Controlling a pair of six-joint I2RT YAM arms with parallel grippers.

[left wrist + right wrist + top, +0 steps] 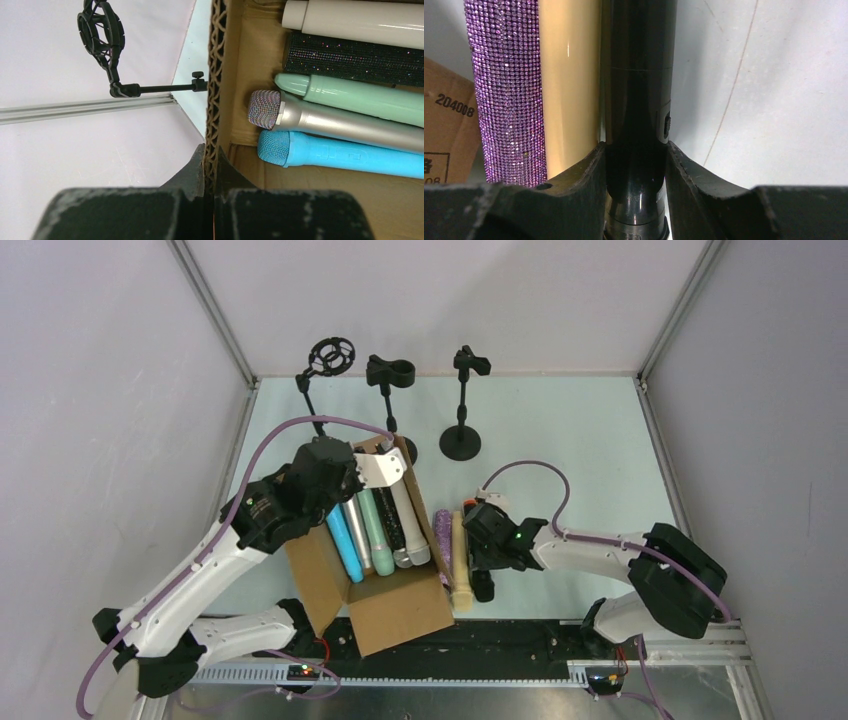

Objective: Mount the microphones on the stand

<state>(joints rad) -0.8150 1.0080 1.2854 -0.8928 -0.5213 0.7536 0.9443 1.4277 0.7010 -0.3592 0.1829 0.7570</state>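
We see the left arm (200, 585) and right arm (590, 552) alike: white shells, black joints, black bases. A lilac cable (330, 419) loops along each. A green light (518, 536) glows on the right wrist. The left gripper (210, 155) has matt black fingers (190, 175), scuffed grey; the right gripper (634, 147) looks smoother.

In the box (400, 615) lie five microphones (378, 530); beside it, seemingly flat, purple mic (509, 90), cream mic (569, 75), black mic (636, 75).

Five microphones (375, 530) lie side by side in the cardboard box (400, 610). Just right of the box, three more microphones (452, 555) lie packed together on the table (580, 430) (the outermost microphone (636, 100) sits between the right gripper's (636, 147) fingers). Three stands (462, 405) rise behind the box.
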